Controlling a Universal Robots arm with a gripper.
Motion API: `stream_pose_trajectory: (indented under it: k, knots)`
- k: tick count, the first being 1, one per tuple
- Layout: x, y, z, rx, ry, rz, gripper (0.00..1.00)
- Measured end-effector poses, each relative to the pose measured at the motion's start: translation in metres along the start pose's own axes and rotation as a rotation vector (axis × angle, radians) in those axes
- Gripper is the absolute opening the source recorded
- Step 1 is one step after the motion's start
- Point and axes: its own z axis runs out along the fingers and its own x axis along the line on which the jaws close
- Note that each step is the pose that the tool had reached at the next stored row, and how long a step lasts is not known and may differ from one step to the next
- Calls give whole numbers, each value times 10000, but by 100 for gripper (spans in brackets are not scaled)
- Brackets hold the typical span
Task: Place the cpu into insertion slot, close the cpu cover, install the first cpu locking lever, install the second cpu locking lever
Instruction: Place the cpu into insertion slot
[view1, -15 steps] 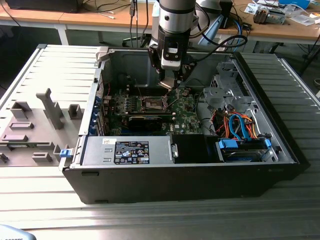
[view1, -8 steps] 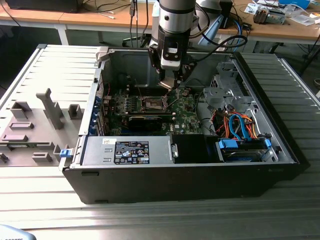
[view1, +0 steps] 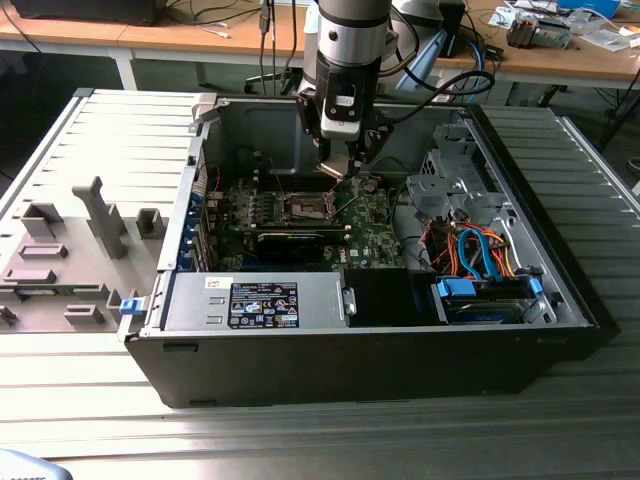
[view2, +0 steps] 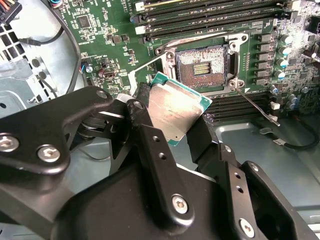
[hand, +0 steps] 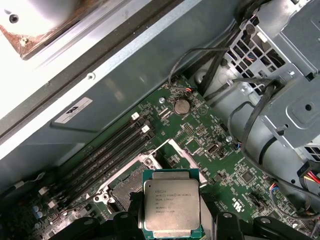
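The hand (view2: 169, 122) pinches the cpu (view2: 176, 111) by two opposite edges, probably to spare its contacts. It hovers tilted near the bare insertion slot (view2: 202, 67), toward 1 o'clock of it in the exterior view. The fingers (view2: 150, 145) cover part of the chip's edges, and its underside is hidden.
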Motion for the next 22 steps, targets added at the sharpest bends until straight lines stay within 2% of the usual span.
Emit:
stream_pose_trajectory:
  k: [22]
  knots:
    - [0, 0, 0, -5, -21, 250, 54]
